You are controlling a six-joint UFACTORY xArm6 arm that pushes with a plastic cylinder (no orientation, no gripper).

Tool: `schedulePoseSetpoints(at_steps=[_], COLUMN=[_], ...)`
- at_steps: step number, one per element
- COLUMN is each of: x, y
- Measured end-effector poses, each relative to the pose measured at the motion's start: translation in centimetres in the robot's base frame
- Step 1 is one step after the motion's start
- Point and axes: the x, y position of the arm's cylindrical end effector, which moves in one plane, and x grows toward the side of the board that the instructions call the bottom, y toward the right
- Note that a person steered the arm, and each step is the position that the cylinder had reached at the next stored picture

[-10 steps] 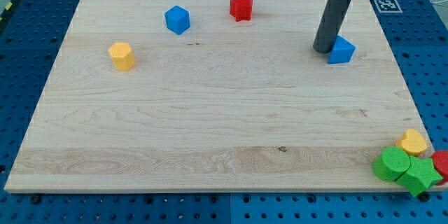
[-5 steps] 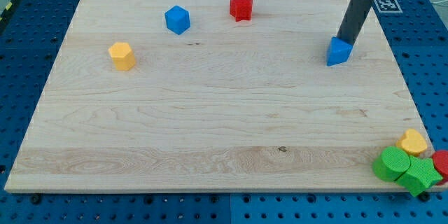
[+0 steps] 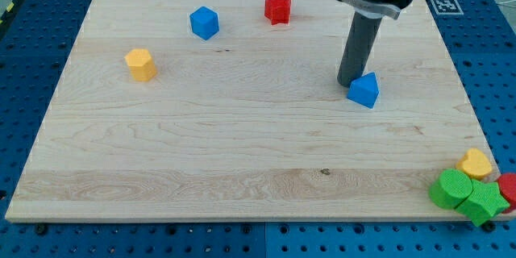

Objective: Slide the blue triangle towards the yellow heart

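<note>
My tip (image 3: 347, 83) is seen touching the blue triangle block's (image 3: 364, 90) upper-left edge; the yellow heart block (image 3: 474, 164) is found far off at lower right; a rod end effector is fitted.

board (image 3: 242, 145) | blue triangle (image 3: 364, 90) | yellow heart (image 3: 475, 164), maybe overhanging edge

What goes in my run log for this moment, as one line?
my tip: touching blue triangle, its upper left | yellow heart: bottom-right corner | push: unfinished
</note>
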Motion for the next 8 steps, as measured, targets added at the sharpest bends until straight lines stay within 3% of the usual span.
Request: schedulePoseSetpoints(at_steps=[2, 8], x=[3.7, 7.2], y=[2.5, 12.1])
